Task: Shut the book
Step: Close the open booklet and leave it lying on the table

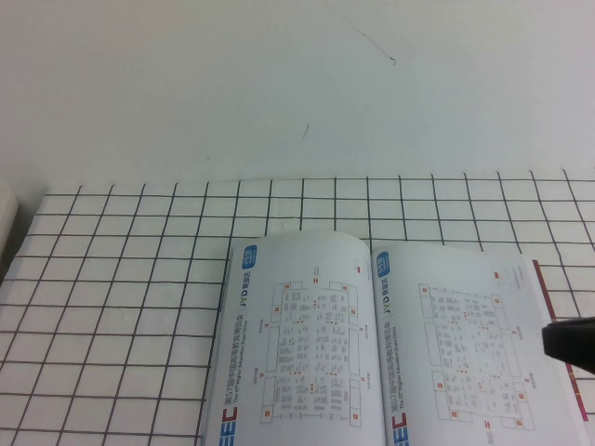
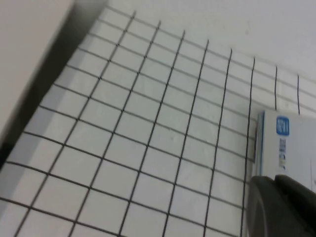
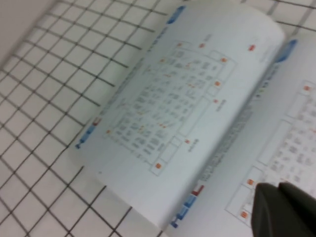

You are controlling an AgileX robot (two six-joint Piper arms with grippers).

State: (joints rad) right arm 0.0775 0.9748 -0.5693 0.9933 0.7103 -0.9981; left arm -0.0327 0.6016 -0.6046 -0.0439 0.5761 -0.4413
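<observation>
An open book (image 1: 372, 344) lies flat on the gridded table near the front, both pages showing floor-plan drawings. Its left page bulges up near the spine. My right gripper (image 1: 561, 342) pokes in from the right edge, hovering over the book's right page with its dark fingers pressed together and holding nothing. The right wrist view has this gripper (image 3: 279, 190) above the right page of the book (image 3: 197, 108). My left gripper (image 2: 274, 180) is outside the high view. In the left wrist view it is shut and empty, close to the book's left edge (image 2: 286, 143).
The table (image 1: 121, 307) is white with a black grid, and bare cloth stretches left of the book. A plain white wall (image 1: 279, 84) rises behind it. A pale object (image 1: 5, 214) sits at the far left edge. A dark gap (image 2: 49, 74) runs along the table's side.
</observation>
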